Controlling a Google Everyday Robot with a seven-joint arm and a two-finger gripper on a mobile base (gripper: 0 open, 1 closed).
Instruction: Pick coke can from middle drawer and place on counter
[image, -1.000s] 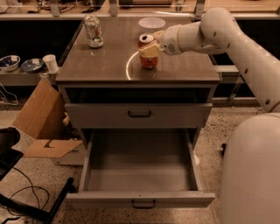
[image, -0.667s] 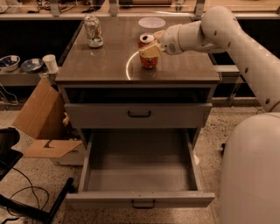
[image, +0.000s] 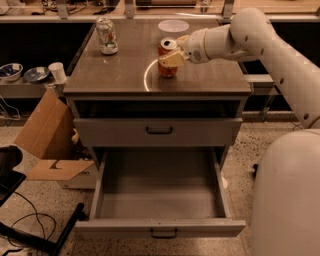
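Note:
The coke can, red-orange with a silver top, stands upright on the counter beside the thin pale arc marking. My gripper reaches in from the right on its white arm, and its pale fingers sit on either side of the can, opening around it. The middle drawer is pulled fully out at the bottom of the cabinet, and its deep tray is empty.
A pale white can stands at the counter's back left, and a clear round container at the back middle. The drawer with the tall flat front is partly open. A cardboard box lies on the floor at left. My white body fills the right.

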